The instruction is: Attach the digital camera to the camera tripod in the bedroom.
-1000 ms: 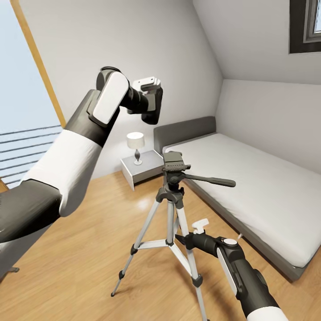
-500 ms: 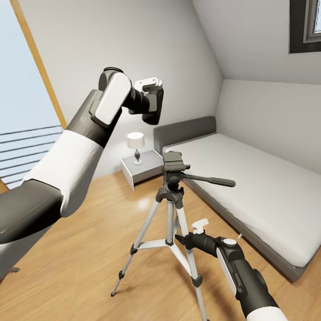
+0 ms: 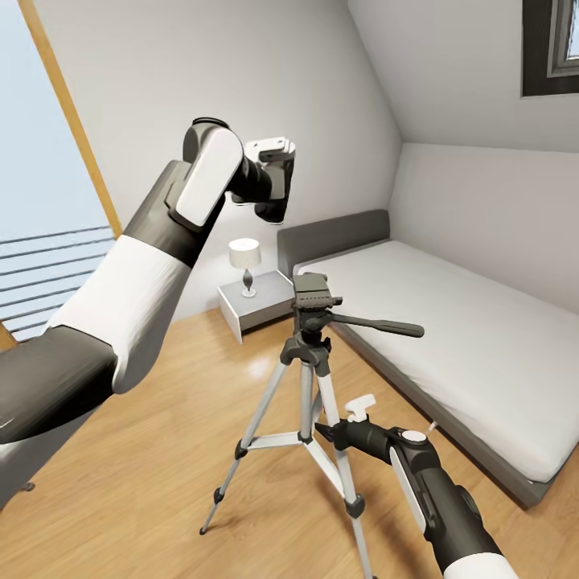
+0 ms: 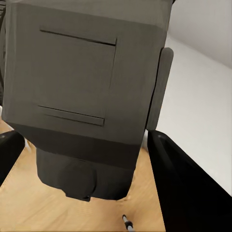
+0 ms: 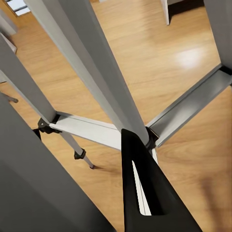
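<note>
Head view: camera tripod (image 3: 310,378) on wood floor (image 3: 161,458); bed (image 3: 474,346) beside.

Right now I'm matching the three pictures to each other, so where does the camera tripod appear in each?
Head view: the camera tripod stands centre frame on the wood floor, beside the bed.
Left wrist view: one tripod foot tip near the lower edge, past the held digital camera.
Right wrist view: silver legs close up.
Shared landmark: the wood floor.
</note>
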Motion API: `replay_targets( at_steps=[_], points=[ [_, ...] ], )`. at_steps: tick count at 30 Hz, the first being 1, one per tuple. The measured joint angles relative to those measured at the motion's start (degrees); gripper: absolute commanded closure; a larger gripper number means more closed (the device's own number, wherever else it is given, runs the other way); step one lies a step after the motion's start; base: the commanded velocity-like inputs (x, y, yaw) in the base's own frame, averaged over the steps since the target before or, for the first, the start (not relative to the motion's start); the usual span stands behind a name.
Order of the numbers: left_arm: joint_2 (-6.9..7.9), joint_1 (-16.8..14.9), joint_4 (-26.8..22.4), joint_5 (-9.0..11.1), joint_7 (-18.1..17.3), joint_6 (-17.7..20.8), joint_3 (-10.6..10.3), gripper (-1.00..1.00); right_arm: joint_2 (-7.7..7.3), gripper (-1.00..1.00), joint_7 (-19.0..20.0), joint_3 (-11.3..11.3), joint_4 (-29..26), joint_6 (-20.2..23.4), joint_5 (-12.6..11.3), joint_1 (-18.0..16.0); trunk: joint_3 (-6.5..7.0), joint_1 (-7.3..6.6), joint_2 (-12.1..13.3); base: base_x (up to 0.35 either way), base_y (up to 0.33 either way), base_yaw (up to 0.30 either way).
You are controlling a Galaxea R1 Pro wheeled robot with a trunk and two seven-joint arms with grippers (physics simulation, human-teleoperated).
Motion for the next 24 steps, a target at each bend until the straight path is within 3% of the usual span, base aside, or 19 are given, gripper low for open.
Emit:
replay_targets(
  at_steps=[6, 11, 15, 19, 21, 22, 24],
  points=[
    [0.21, 0.03, -4.62, -0.06, 4.03, -0.01, -3.46, 1.00, -0.03, 1.00, 0.04, 0.01, 0.01, 0.05, -0.08, 0.01, 0.00, 0.00, 0.00, 0.000, 0.000, 0.000],
    [0.33, 0.14, -7.92, 0.34, 7.77, -0.01, -4.85, 1.00, -0.03, 1.00, 0.08, 0.01, 0.00, 0.05, 0.00, 0.04, 0.00, 0.00, 0.00, 0.000, 0.000, 0.000],
    [0.30, 0.30, -12.13, 0.64, 8.49, -0.08, -6.47, 1.00, -0.05, 1.00, 0.16, 0.01, 0.00, 0.11, 0.05, 0.02, 0.00, 0.00, 0.00, 0.000, 0.000, 0.000],
    [0.70, 0.37, -14.10, 1.01, 7.59, 0.07, -7.57, 1.00, -0.05, 1.00, 0.19, 0.00, -0.01, 0.10, 0.06, 0.04, 0.00, 0.00, 0.01, 0.000, 0.000, 0.000],
    [1.63, 0.38, -14.73, 1.25, 5.47, 0.13, -7.85, 1.00, -0.07, 1.00, 0.23, 0.01, 0.00, 0.14, 0.06, 0.02, 0.00, 0.00, 0.01, 0.000, 0.000, 0.000],
    [2.08, 0.38, -14.91, 1.34, 4.25, 0.12, -7.91, 1.00, -0.08, 1.00, 0.25, 0.01, 0.00, 0.16, 0.03, 0.03, 0.00, 0.00, 0.01, 0.000, 0.000, 0.000],
    [3.73, 0.39, -15.30, 1.64, -1.37, 0.08, -8.01, 1.00, -0.11, 1.00, 0.27, 0.01, -0.01, 0.20, -0.02, 0.04, 0.00, 0.00, 0.01, 0.000, 0.000, 0.000]
  ],
)
